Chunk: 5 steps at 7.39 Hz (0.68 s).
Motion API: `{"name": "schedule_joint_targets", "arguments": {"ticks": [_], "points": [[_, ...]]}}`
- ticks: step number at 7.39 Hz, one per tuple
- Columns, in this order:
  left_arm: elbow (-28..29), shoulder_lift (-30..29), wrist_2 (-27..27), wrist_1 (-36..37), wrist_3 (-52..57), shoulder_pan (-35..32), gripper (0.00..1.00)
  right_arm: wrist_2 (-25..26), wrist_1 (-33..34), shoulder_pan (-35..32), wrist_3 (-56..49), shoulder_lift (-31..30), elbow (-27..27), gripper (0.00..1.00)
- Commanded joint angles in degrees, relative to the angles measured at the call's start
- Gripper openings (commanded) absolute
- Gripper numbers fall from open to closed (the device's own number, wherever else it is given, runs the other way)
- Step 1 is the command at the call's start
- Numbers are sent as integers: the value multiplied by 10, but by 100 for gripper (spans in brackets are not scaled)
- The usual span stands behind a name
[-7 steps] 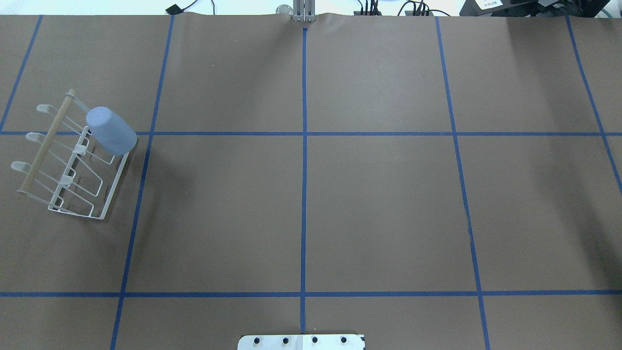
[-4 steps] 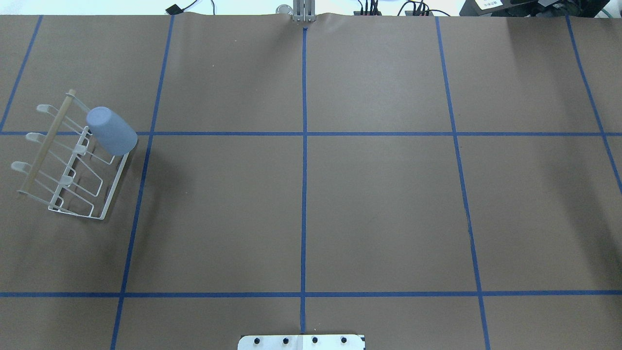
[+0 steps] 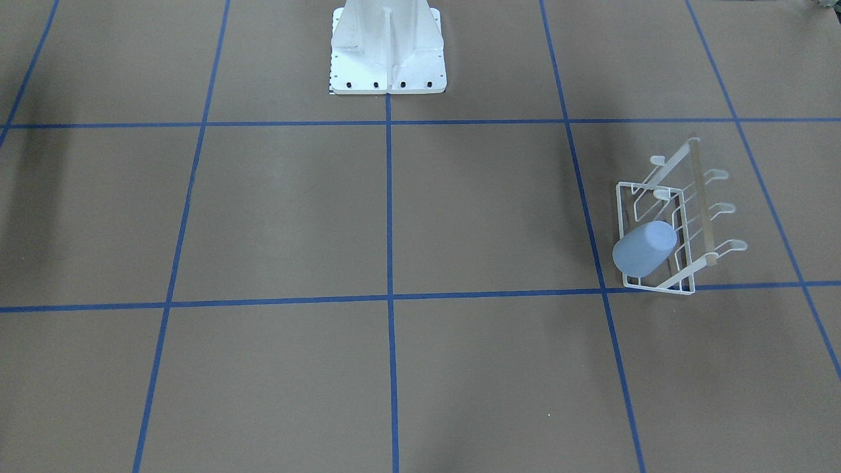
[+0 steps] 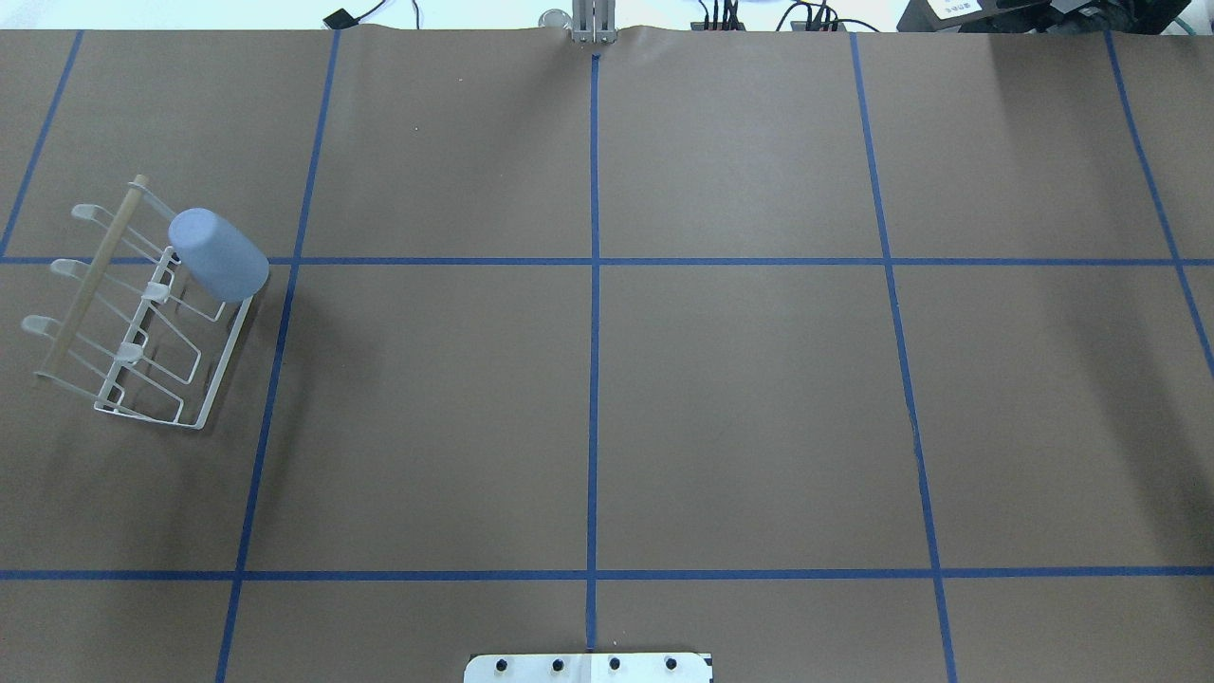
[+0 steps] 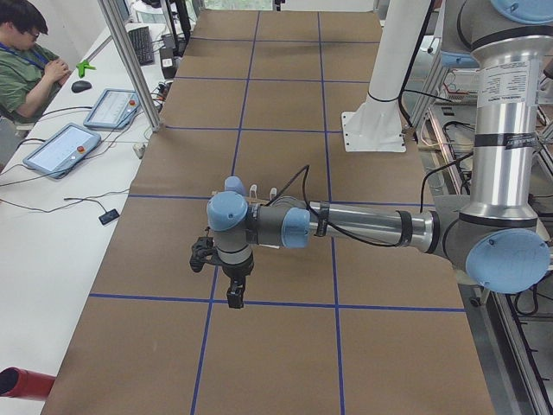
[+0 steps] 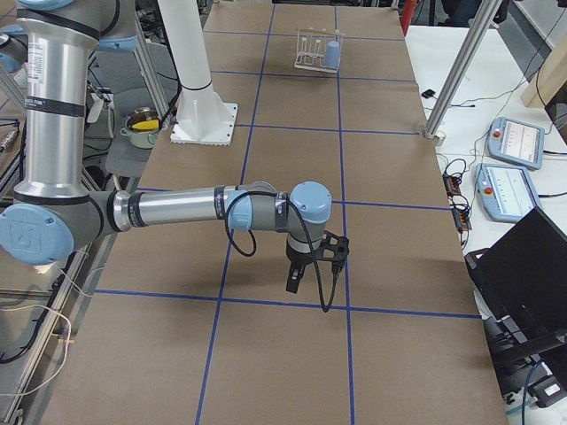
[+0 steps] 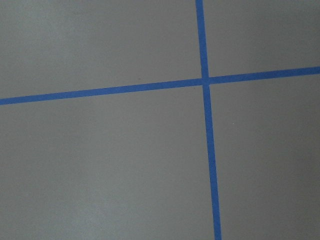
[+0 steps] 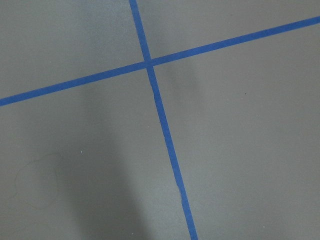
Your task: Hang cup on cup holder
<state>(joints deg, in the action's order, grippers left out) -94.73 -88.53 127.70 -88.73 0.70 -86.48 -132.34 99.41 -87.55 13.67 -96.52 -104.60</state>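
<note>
The cup (image 4: 218, 254) is hanging upside down on one prong of the cup holder (image 4: 92, 275). The cup holder is sitting on the left side of the tabletop (image 4: 740, 408), and the cup is taking up its far right corner.

What could go wrong? I think the cup is only resting loosely over the prong, with nothing gripping it. It is leaning, not sitting straight. A bump or a shake of the tabletop could be enough to make it slip off and roll away. The wire holder looks light too, so a knock from an arm could be pushing the whole thing sideways or tipping it. The left arm is the closer one, so it is the one to watch if it swings that way.

The cup's long line is running on a slant. Its closed bottom is pointing up and a little to the far left. Its wide open mouth is facing down and to the near right, toward the holder's base frame.

Both arms are hanging over bare tabletop, well apart from the cup. The left gripper (image 5: 235, 298) and the right gripper (image 6: 292, 282) are pointing down, and neither is carrying anything. They are showing only in the side views, so I cannot tell if they are spread or pressed together.
</note>
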Motion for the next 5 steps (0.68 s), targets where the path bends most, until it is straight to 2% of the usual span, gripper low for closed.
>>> {"name": "schedule_joint_targets", "arguments": {"ticks": [1,5], "points": [[4,-8,0,-1,-1,0,98,2,59,-12,-27,13,-10,100],[0,-12,0,-1,-1,0,98,1,51,-12,-27,11,-2,100]]}}
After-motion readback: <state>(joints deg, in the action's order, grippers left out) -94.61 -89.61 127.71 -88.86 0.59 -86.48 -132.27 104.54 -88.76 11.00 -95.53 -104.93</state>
